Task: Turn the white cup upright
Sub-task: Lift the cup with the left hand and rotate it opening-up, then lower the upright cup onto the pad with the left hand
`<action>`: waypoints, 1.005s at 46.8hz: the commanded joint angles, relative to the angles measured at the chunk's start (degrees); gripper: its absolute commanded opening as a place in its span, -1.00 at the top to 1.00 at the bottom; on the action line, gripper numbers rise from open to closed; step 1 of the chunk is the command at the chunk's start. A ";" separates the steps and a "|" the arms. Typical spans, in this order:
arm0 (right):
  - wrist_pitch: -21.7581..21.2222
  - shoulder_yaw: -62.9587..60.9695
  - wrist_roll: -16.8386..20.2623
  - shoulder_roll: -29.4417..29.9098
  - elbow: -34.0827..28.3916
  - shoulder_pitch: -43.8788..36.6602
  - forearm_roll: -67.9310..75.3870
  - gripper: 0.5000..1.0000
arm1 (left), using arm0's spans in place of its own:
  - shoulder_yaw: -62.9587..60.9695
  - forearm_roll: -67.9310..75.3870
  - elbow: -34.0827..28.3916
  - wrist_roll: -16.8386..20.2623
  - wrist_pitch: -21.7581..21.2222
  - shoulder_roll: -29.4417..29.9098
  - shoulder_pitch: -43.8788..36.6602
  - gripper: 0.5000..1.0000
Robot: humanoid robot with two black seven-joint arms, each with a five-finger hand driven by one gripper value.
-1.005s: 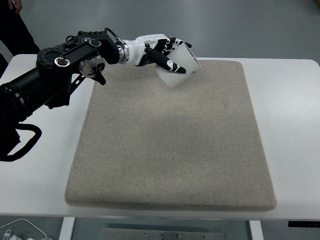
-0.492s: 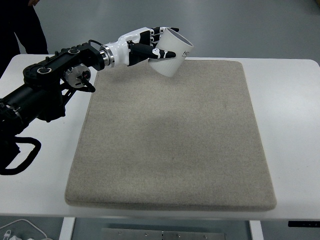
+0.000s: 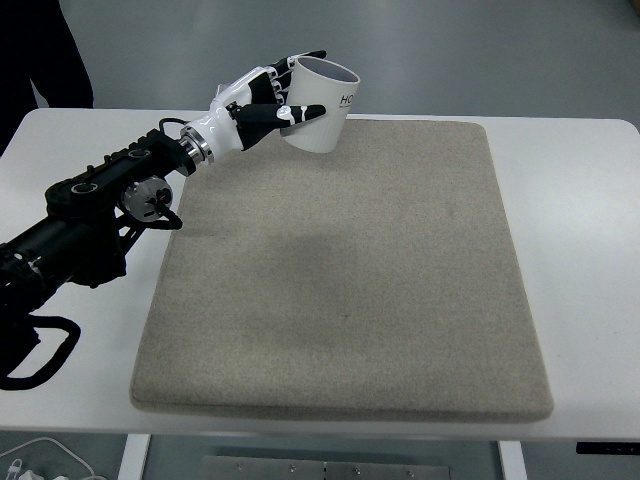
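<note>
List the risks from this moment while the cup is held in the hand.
1. The white cup is gripped by the left hand at the far edge of the grey mat; released there, it may land half on the mat's lip and tip.
2. It looks slightly tilted, so letting go now could topple it.
3. Fingers wrap its side; opening them might drag it over.

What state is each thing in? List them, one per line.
white cup: held above the middle of the far edge of the mat, nearly upright, mouth up, tilted slightly.
left hand: fingers wrapped around the cup's side.
mat: flat on the table, nothing resting on it.
table: white, carrying the mat.
right hand: not in view.
</note>
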State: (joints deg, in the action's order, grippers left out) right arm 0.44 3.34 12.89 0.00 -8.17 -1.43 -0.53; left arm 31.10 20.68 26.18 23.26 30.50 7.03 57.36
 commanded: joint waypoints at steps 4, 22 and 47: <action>0.00 0.00 0.03 0.00 0.00 0.03 0.00 -0.72 | -0.51 0.24 -0.16 6.61 -0.17 0.09 -0.76 0.41; 0.00 0.00 0.03 0.00 0.00 -0.06 0.00 -0.72 | -0.69 8.84 -0.25 11.74 -2.37 0.17 -3.48 0.43; 0.00 0.00 -0.06 0.00 0.00 0.03 0.00 -0.72 | -0.69 11.93 -1.66 11.74 -4.92 0.09 -6.03 0.45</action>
State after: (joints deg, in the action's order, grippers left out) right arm 0.44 3.34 12.91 0.00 -8.17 -1.45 -0.53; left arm 30.41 32.62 24.51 35.01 25.77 7.22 51.43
